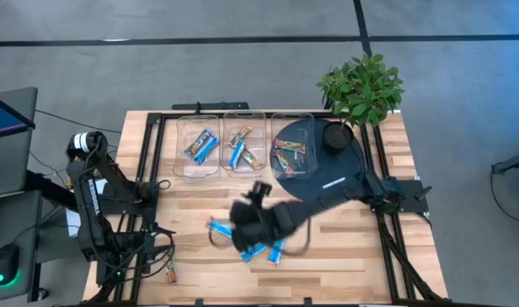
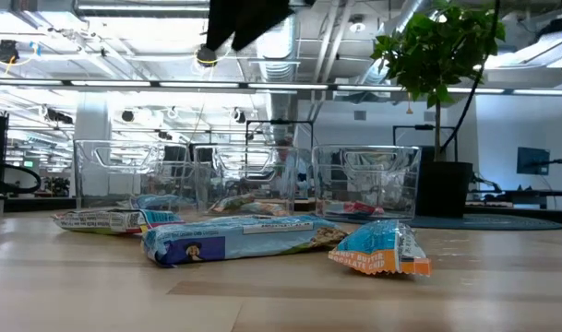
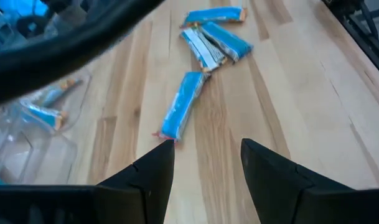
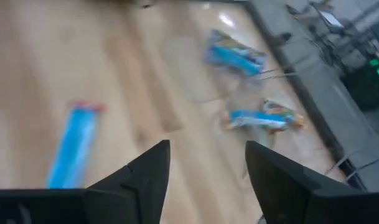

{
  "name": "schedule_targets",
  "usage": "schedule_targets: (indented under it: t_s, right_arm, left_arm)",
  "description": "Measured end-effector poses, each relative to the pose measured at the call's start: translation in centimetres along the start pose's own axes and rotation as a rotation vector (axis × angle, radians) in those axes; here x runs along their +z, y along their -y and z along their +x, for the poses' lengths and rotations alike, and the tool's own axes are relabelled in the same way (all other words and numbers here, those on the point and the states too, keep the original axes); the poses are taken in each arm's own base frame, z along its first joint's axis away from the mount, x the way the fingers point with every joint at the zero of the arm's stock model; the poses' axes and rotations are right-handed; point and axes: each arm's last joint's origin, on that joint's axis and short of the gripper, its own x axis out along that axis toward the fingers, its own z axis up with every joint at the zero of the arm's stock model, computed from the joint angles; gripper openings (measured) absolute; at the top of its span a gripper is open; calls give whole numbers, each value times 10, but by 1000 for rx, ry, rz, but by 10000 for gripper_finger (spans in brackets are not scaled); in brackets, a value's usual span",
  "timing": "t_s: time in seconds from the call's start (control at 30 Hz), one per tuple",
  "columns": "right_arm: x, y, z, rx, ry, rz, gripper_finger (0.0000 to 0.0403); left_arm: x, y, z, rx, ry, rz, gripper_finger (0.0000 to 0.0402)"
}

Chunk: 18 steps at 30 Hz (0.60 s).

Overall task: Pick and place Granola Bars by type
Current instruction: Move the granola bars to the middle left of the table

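From above, the right hand [image 1: 242,228] is seen reached out over the middle of the wooden counter [image 1: 344,247], directly above a loose cluster of blue granola bars [image 1: 273,251]; whether anything is held cannot be told from this view. The left hand [image 1: 161,249] is parked near the counter's left edge, close to a red-and-green bar [image 1: 171,273]. Three clear bins [image 1: 243,145] are lined along the far side, each holding a few bars, beside a potted plant [image 1: 361,85]. At counter level, a long blue bar [image 2: 230,240] and a shorter blue-and-orange bar [image 2: 380,249] are shown lying flat in front of the bins. In the left wrist view, the left hand's fingers [image 3: 145,180] are spread apart and empty, with a blue bar [image 3: 182,106] lying just ahead. In the right wrist view, the right hand's fingers [image 4: 145,177] are likewise apart and empty above the counter, with a blue bar [image 4: 73,144] below.
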Motion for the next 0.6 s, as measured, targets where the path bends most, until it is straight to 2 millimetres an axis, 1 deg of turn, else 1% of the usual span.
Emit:
schedule_targets:
  t_s: [0.13,0.23,0.37,0.5,0.6]
  right_arm:
    - [-13,-31,-32,64,38,-40,195]
    - [-21,-49,-53,111,74,-57,190]
    - [-34,-71,-75,160,118,-83,185]
    - [-48,-87,-89,180,147,-97,181]
    - [-56,-95,-97,198,146,-56,180]
  left_arm:
    - [1,0,2,3,-14,16,180]
    - [5,4,7,-2,30,8,180]
    - [3,5,25,18,37,87,180]
    - [2,3,46,9,18,128,180]
    - [6,1,59,9,8,139,180]
